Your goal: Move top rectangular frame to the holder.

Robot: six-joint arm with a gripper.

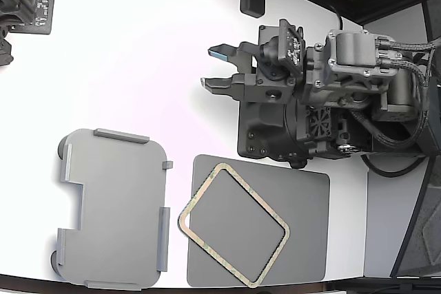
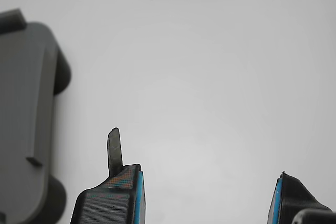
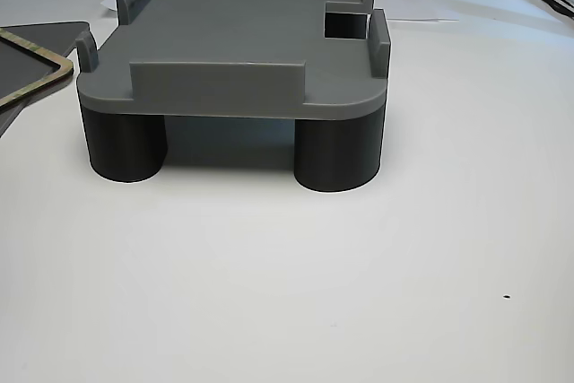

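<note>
No writing, brand, number or sign can be read anywhere. A small label sits on the dark device [image 1: 27, 1] at the table's far corner, but it is too blurred to make out.

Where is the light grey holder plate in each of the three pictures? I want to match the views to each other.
Exterior view: the holder lies at the lower left, beside the dark mat with the frame.
Wrist view: only a part of it shows at the picture's left edge, beyond the open gripper.
Other view: it fills the upper middle, standing on dark round legs.
Shared landmark: its raised edge tabs.
</note>
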